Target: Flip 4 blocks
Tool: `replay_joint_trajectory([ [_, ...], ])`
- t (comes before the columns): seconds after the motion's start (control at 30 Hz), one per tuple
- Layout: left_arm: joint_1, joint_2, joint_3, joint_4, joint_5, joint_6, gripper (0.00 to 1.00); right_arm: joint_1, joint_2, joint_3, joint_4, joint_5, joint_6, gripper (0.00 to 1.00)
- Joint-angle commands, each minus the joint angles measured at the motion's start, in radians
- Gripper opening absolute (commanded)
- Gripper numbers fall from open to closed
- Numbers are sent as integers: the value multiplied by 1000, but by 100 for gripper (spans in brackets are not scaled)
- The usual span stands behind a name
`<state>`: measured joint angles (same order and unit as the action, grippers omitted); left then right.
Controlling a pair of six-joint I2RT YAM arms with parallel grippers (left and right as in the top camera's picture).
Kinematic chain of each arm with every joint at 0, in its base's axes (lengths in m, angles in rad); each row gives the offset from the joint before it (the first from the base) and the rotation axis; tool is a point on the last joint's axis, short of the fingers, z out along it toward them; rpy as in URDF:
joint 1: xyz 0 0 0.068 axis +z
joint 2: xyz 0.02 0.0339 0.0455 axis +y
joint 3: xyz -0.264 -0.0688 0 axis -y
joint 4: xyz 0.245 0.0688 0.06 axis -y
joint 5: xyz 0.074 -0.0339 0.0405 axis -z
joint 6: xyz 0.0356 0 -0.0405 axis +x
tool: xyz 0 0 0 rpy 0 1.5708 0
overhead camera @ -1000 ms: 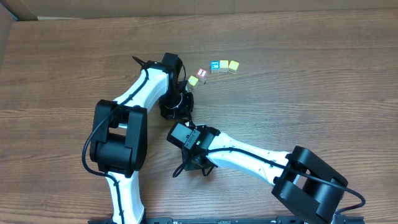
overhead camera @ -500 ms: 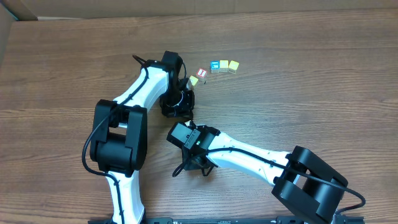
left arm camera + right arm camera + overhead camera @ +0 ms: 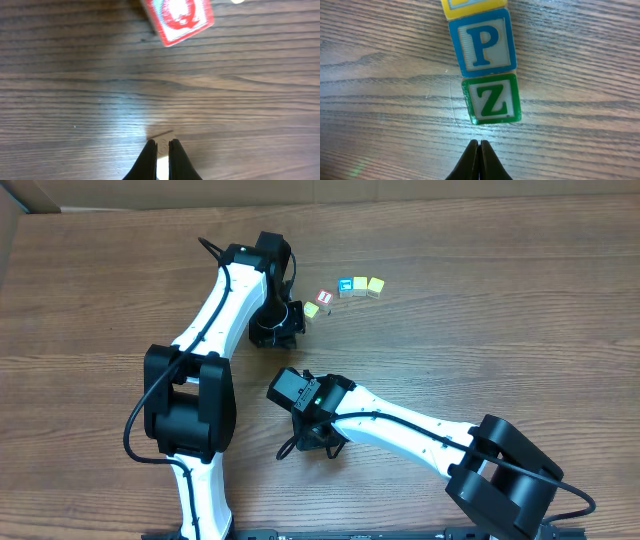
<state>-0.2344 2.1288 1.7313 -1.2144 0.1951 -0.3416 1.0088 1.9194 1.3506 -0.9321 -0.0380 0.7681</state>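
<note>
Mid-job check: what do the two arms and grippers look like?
The left arm and right arm have white rounded links, bulky black joint housings and thin black cables. The left gripper and right gripper each have two slim black tapered fingers. Small markings visible.

Overhead straight down on table [image 3: 520, 310], both wrist views close, angled onto it

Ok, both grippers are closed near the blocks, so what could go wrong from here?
1. The Z block, P block and yellow block sit close-packed in a row ahead of the right gripper. Nudging one with shut jaws could shove its neighbours.
2. The red Q block lies ahead of the left gripper. A forward move might knock it.
</note>
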Motion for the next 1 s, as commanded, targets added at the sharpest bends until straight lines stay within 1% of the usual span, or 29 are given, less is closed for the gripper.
replay_joint_trajectory([
  [0.0, -13, 27, -39, 4, -30, -22, 4, 6, -25, -26, 11, -1, 5, 4],
  [0.3, -47, 71, -55, 31, -31, -27, 4, 6, -24, -87, 64, 2, 40, 4],
  [0.63, -49, 72, -86, 34, -50, -68, 4, 6, -24, -87, 74, 7, 40, 4],
  [0.97, -50, 72, -126, 48, -37, -66, 4, 6, -23, -87, 79, 18, 45, 4],
])
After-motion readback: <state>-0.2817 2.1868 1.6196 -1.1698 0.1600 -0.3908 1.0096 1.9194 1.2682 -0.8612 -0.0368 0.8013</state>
